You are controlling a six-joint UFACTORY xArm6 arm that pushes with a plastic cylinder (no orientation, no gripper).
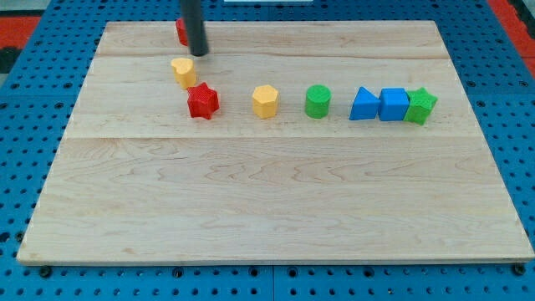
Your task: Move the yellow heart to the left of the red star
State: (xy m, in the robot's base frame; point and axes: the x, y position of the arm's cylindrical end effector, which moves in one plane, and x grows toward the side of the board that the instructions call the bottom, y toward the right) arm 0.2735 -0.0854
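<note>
- My tip [199, 53], the lower end of a dark rod with no gripper to spread or pinch, rests on the wooden table [276, 209] near the view's top.
- A red block [180, 32] sits partly hidden behind the rod.
- The yellow heart [183, 72] lies just below-left of my tip, apart from it.
- The red star [202, 101] sits just below the heart, touching it.
- Farther right of my tip: a yellow block [265, 101], a green cylinder [318, 101], a blue triangle [364, 105], a blue cube [394, 104], a green star [421, 106].

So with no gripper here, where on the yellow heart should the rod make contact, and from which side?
Only a push is possible. My tip should meet the yellow heart on its upper-right edge, coming from the view's top, likely driving it down-left beside the red star, which sits just below-right of it.
</note>
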